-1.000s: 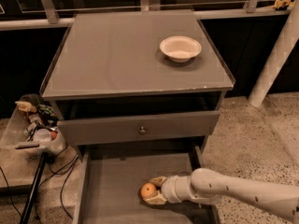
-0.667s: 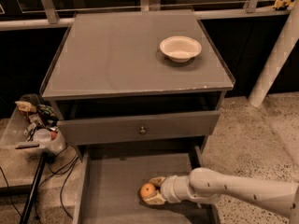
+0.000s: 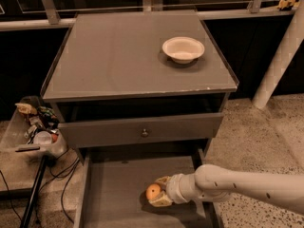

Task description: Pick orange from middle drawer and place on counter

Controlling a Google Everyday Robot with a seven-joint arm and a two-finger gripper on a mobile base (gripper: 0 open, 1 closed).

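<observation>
Speckled terrazzo floor lies around a gray cabinet, and compared with one second ago only a little has moved. The table, the broad flat top, carries no fruit yet. The middle drawer stands pulled out below it, as before. The white arm reaches into the drawer from the right, a little higher than before. The gripper sits near the front right of the drawer floor. Its jaws stand one behind and one in front of the orange and seem to pinch it. The orange has risen a little, still low in the drawer. From this I judge that the grasp is only just made, and the lift to the table has just begun.

About materials: the table is smooth and matte, with a thin raised rim and small chips on its front edge. The drawer is shallow, with a plain flat floor and thin side walls. The arm has a round, smooth shell. The bowl on the table is white, round and shallow. The orange is small and round, so I think it may roll if the pinch is off centre.
</observation>
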